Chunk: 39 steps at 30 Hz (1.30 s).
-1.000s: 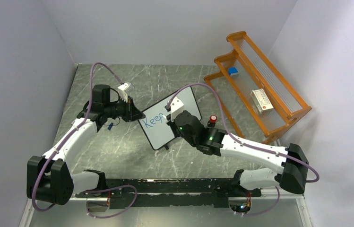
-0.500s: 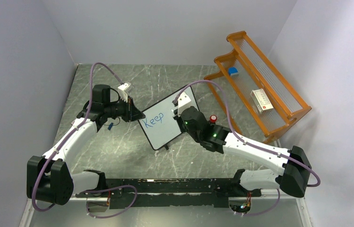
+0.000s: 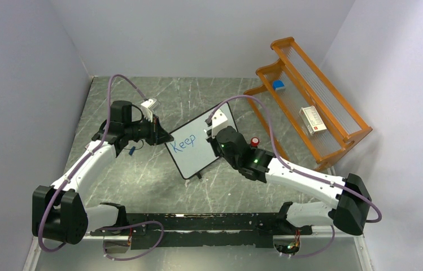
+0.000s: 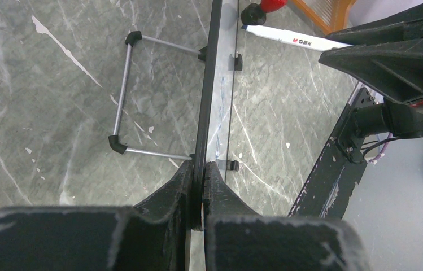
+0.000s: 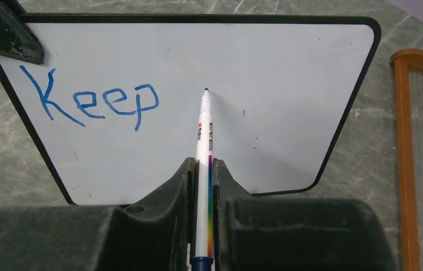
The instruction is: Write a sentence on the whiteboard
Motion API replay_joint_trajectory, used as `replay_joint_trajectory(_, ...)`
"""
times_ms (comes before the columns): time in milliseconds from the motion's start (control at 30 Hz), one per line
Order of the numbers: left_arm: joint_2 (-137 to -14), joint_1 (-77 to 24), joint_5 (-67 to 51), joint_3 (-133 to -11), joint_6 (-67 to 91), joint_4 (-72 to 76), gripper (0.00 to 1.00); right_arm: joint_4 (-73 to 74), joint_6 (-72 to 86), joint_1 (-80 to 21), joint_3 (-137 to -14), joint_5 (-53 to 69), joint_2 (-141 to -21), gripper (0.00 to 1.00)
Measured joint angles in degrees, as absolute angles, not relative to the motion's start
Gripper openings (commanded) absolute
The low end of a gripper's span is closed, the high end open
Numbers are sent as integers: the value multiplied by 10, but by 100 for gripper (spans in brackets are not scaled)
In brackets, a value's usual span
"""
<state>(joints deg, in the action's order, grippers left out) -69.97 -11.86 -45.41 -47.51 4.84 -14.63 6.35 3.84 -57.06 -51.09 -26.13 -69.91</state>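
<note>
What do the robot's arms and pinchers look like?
The left arm and right arm are white tubes with chunky black joints. A purple cable loops along each. A green light glows on the right one. The left gripper and right gripper each have two thick black fingers, scuffed at the edges.

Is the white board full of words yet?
Not full. The small black-framed whiteboard shows only the blue word "Keep"; the rest is blank.
</note>
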Motion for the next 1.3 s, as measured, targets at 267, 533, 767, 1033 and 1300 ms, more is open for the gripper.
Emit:
replay_joint_trajectory(267, -700, -119, -454, -476, 48, -147, 5, 59, 38, -571, -511, -250, -710, 0)
replay_joint_trajectory(533, -700, -119, -454, -476, 48, -147, 5, 54, 38, -571, -511, -243, -715, 0)
replay_joint_trajectory(767, -700, -119, -454, -476, 48, -147, 5, 49, 38, -571, -511, -237, -723, 0)
replay_joint_trajectory(1033, -700, -119, -454, -476, 48, -147, 5, 46, 38, -571, -511, -237, -726, 0)
replay_joint_trajectory(1300, -700, -119, -454, -476, 48, -148, 5, 52, 39, -571, -510, -237, -726, 0)
